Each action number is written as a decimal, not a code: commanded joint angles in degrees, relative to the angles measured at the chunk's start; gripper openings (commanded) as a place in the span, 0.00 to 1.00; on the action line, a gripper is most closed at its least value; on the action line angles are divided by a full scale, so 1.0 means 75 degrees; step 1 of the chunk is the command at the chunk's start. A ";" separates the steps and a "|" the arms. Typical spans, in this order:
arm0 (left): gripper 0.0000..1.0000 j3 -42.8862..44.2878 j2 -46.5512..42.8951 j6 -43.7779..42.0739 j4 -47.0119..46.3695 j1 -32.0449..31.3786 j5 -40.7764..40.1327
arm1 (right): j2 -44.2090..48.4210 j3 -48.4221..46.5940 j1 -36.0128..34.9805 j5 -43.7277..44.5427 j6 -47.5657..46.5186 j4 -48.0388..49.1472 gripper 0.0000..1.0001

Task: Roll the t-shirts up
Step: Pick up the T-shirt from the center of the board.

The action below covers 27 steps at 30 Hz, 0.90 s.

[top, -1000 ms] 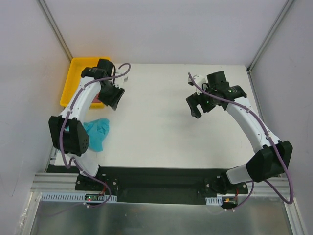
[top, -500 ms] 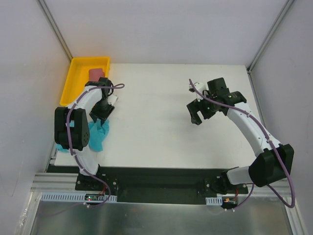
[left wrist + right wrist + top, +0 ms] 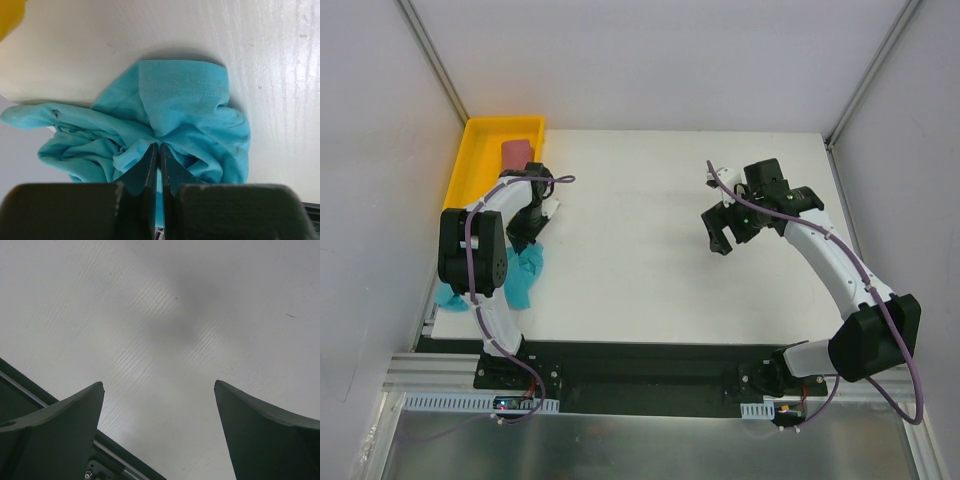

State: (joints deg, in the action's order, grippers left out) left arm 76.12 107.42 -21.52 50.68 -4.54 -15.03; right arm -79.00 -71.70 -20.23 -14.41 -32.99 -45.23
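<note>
Two t-shirts are in view, and only one is within reach of closed jaws. The turquoise t-shirt [image 3: 527,278] lies crumpled at the near left corner of the bench [image 3: 640,200]. Part of it spills over the left edge behind the left arm [image 3: 480,240].

The left jaws sit directly on top of this heap. In the wrist view they are pressed together at the tips, and the folds of the turquoise t-shirt [image 3: 185,105] converge on them, so I judge they are pinching a gathered fold. A hemmed edge [image 3: 182,82] lies just beyond the tips.

I cannot read a clean long axis from the heap, so I judge it must be drawn out flat toward the bench centre, to the right, before any rolling.

The right jaws are spread wide over bare bench, well apart from the cloth. The left arm is clearly the nearer one.

The rose-red t-shirt [image 3: 517,152] lies in the yellow tray [image 3: 470,135] at the far left corner.
</note>
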 commanded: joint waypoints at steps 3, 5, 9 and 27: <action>0.00 0.1400 -0.1055 -0.0272 0.1491 -0.0519 0.1989 | 0.0127 -0.0189 0.0060 0.0187 0.0192 0.0113 0.96; 0.00 0.2245 -0.1138 -0.0190 0.2634 -0.0766 0.3778 | 0.0046 -0.0469 0.0154 0.0293 0.0204 0.0137 0.96; 0.00 0.5612 -0.0835 -0.0014 0.4567 -0.1362 0.6629 | -0.0153 -0.1079 0.0388 0.0422 0.0169 0.0090 0.96; 0.00 0.8194 -0.2918 0.0983 0.0203 -0.2864 0.7946 | 0.0256 -0.1549 0.0951 0.0774 -0.0265 0.0031 0.96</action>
State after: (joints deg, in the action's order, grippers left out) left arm 140.03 91.42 -15.66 60.49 -26.20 44.84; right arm -80.36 -83.55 -13.82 -9.63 -34.17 -44.42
